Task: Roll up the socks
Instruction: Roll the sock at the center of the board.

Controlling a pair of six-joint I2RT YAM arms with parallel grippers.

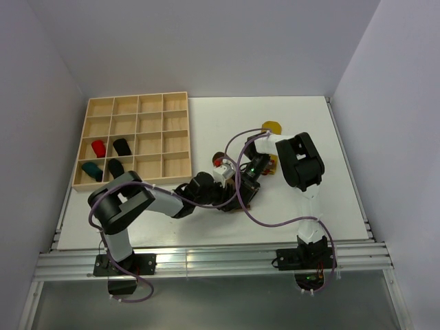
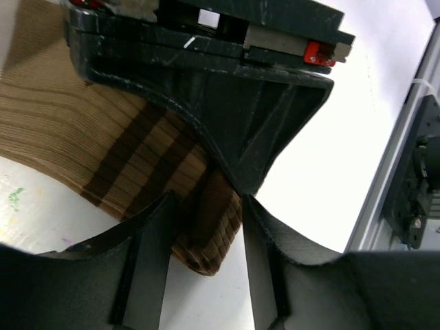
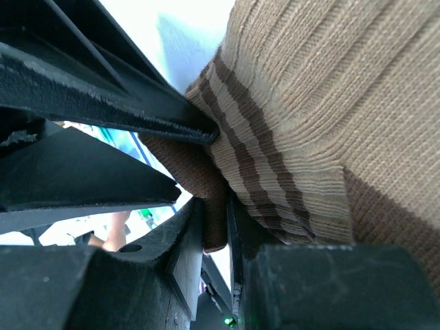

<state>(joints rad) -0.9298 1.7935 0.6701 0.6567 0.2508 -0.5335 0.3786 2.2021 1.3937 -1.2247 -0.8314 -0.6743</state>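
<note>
Two grippers meet on one sock near the front middle of the white table [image 1: 337,179]. Nearest us, the left gripper [image 2: 207,201] has a finger on each side of the dark brown end of the striped sock [image 2: 89,130], still closing, so we read it as about to pinch that end. Just beyond, the right gripper [image 3: 214,218] is pressed together on a fold of the same tan ribbed sock. Farther back a mustard sock [image 1: 271,127] lies alone. At the far left, a wooden tray [image 1: 137,113] holds a red sock [image 1: 99,148], a teal sock [image 1: 91,170] and two black socks [image 1: 122,146] in separate compartments.
</note>
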